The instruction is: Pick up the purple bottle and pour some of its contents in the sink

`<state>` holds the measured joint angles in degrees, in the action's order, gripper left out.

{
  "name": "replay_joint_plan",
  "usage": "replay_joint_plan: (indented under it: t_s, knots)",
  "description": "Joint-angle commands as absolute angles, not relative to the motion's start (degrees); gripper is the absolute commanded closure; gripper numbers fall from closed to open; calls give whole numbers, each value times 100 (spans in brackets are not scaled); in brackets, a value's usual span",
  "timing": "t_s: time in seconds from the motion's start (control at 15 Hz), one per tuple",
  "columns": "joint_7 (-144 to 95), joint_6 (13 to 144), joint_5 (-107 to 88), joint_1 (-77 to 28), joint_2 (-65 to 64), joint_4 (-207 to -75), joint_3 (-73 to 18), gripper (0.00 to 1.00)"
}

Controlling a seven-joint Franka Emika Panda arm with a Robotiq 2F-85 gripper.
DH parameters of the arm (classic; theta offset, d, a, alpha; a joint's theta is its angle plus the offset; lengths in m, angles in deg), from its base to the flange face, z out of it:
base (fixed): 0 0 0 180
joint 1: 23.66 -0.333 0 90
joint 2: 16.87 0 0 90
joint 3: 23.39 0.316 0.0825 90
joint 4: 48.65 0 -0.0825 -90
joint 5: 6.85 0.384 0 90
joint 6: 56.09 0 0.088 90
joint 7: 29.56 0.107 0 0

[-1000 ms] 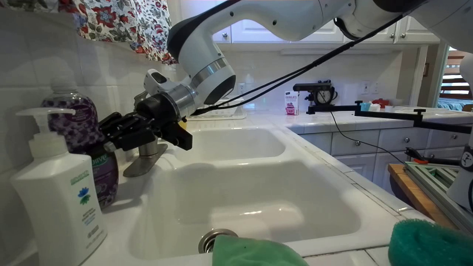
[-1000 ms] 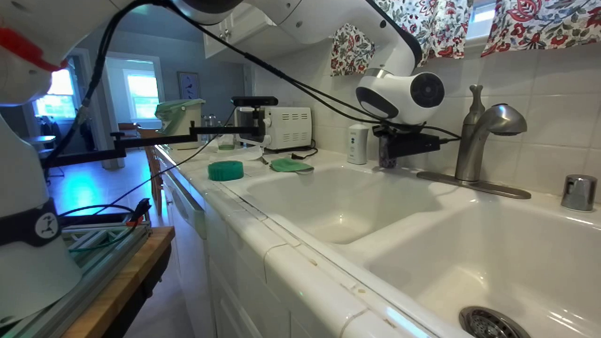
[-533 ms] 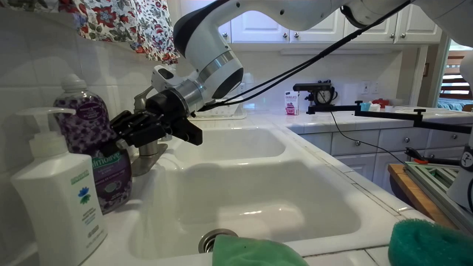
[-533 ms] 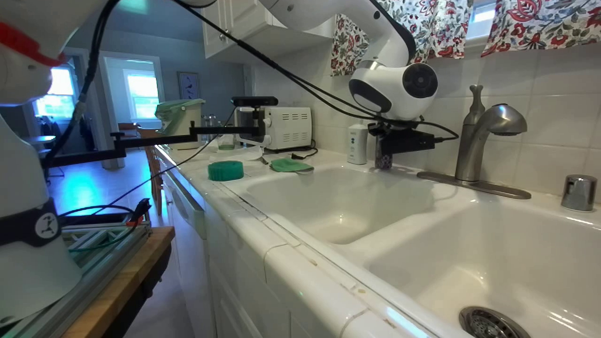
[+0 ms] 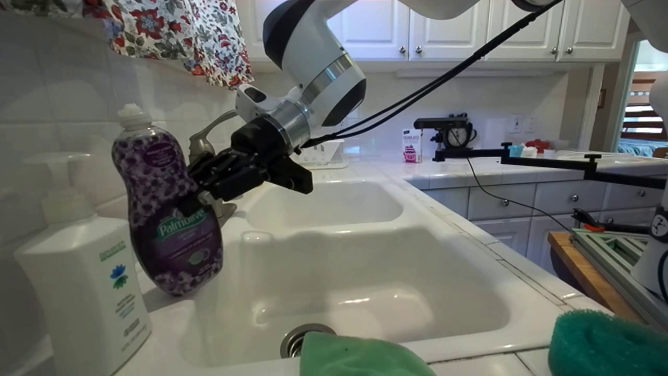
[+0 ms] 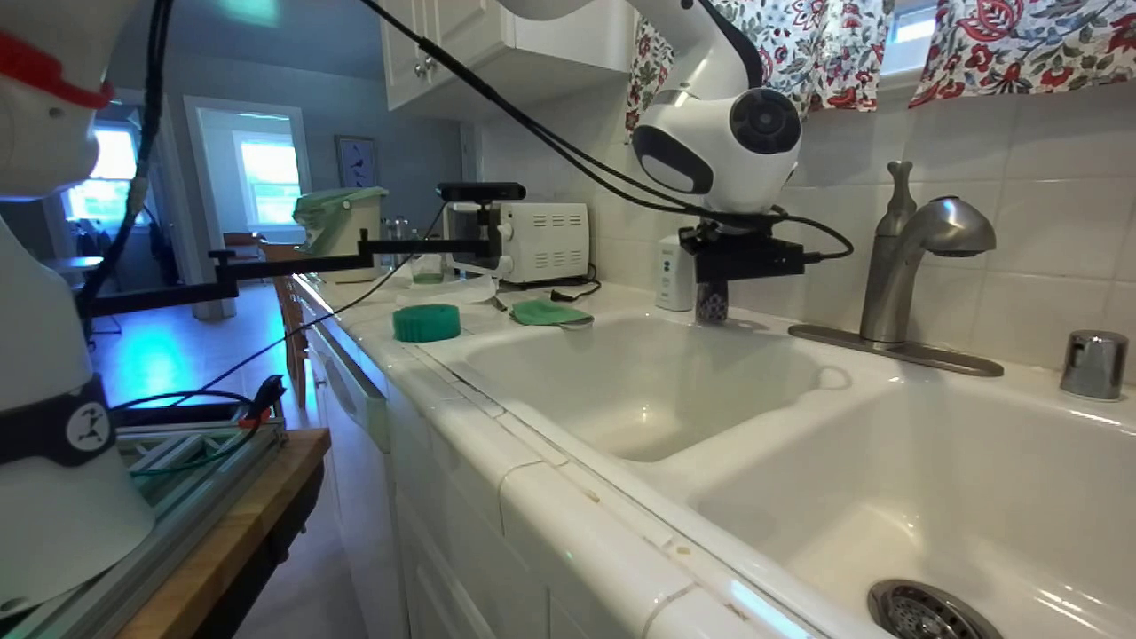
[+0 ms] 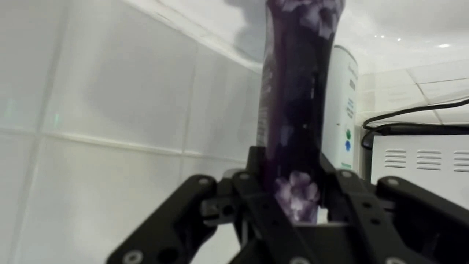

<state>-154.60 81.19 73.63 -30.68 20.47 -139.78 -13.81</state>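
Observation:
The purple bottle, with white cap and Palmolive label, is tilted, its cap leaning toward the tiled wall. My gripper is shut on its middle. The bottle looks lifted above the ledge at the basin's back edge. In the wrist view, both fingers of the gripper press the sides of the bottle; its cap is out of view there. In an exterior view, only the lower part of the bottle shows below the gripper. The white double sink lies beside it and also shows here.
A white pump bottle stands close beside the purple bottle. The grey faucet rises behind the sink. A round drain is in the near basin. A green cloth and a teal sponge lie at the front.
The gripper and the purple bottle have moved together away from the wall toward the sink. The bottle has come out from behind the pump bottle and tilts more.

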Motion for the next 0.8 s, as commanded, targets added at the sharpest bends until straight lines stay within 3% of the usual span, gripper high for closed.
replay_joint_plan:
  t_s: [0.0,0.73]
  knots:
    - [-15392,8289,7495,-3058,1443,-14752,-1426,90]
    - [-15332,9289,7567,-3202,-179,-16676,-1505,90]
